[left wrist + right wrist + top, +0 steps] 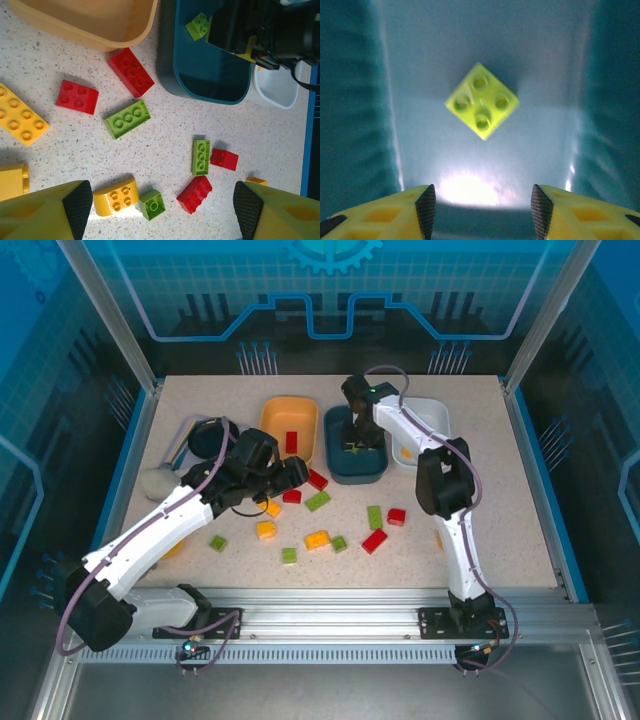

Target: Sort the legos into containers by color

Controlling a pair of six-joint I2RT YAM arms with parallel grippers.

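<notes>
A speckled beige tabletop [480, 530] sits inside a blue-lit, aluminium-framed enclosure. In the top view, three containers line the upper middle of the frame. A shallow orange plastic tub [275, 420] holds one red brick [291, 441], a dark teal plastic tub [338, 468] stands to its right, and a white plastic tub [432, 412] stands further right. The right gripper [355, 440] hangs over the teal tub. The left gripper [290, 475] hovers at the upper left of about a dozen loose bricks [317, 539], red, green and yellow, scattered across the centre. I judge the sorting barely begun, since most pieces lie outside any tub. In the left wrist view, the left gripper [161, 200] is spread wide with nothing pinched. Above it in the frame lies a light green oblong brick [128, 118], its long axis running from lower left to upper right. A red oblong brick [131, 71] slants from upper left to lower right, just beside the orange tub's wall. In the right wrist view, the right gripper [483, 202] has its fingers apart and empty over the teal tub's floor. There a light green square brick [481, 100] lies studs up, turned diamond-wise with one corner toward the top of the frame. Being square, it has no long axis.
</notes>
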